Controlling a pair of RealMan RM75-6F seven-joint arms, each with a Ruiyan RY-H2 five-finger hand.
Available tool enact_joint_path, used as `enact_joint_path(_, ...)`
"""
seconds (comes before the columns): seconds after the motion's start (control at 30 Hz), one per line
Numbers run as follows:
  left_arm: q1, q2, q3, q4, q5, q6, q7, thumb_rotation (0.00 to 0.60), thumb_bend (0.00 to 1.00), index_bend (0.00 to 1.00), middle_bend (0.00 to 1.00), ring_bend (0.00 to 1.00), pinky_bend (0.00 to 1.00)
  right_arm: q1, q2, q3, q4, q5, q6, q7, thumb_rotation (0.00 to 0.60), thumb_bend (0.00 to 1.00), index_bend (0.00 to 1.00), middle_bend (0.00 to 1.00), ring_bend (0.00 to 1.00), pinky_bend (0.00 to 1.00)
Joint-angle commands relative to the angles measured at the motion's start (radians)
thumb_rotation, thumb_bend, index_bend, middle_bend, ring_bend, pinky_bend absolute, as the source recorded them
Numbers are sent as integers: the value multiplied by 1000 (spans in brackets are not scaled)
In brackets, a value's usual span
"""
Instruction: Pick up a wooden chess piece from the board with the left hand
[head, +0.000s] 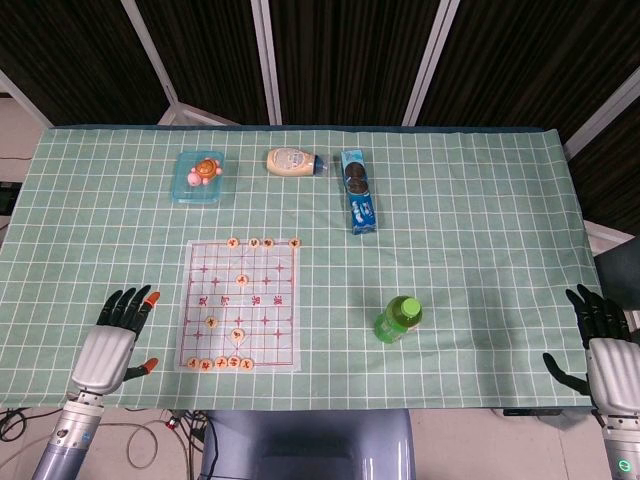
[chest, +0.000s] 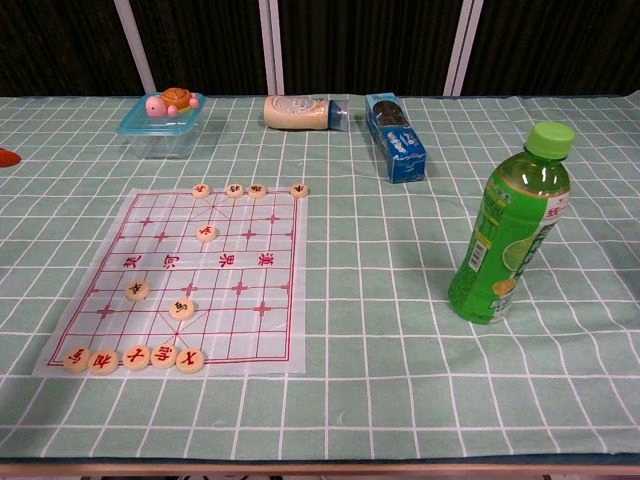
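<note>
Nothing was lifted yet: the left hand (head: 112, 335) hovered empty with fingers spread, just beside the board (head: 283, 352) on the surface (head: 470, 230), while the right hand (head: 600, 340) waited far off, released too. The pieces (chest: 135, 357), flat round wooden discs with red characters, sat in a near row, a far row, and a few loose mid-board. The whole pick was left, and the thin glossy sheet looked slippery under those low discs.

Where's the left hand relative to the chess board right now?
In the head view, the left hand hovers above the table just left of the chess board, holding nothing.
</note>
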Motion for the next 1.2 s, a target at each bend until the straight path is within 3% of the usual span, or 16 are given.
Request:
enact_joint_path(0.03,0,0,0,0,-1,-1,1,600,43,0,0,0,61,0,1,0,-1,1,-2,-1,600,304,0,0,0,0)
enact_joint_path(0.8,-5,10,6,-21,-11,-27,21,600,43,0,0,0,62,3,9,-5,-27,23,-28,-21,600,303,0,0,0,0)
enact_joint_path(0.9,-11,8,6,-30,-1,-30,46,600,43,0,21,21,104,2,11,-6,-29,26,-31,-17,600,303,0,0,0,0)
enact_joint_path(0.97,-17,5,2,-41,10,-29,76,600,43,0,107,113,223,2,14,-6,-32,26,-33,-14,600,303,0,0,0,0)
enact_joint_path(1.13,-39,-7,-9,-73,19,-49,145,600,82,124,640,620,716,2,18,-8,-37,27,-36,-12,600,304,0,0,0,0)
enact_joint_path(1.2,-52,-12,-9,-97,0,-84,171,600,112,177,777,733,817,2,19,-8,-39,29,-38,-12,600,304,0,0,0,0)
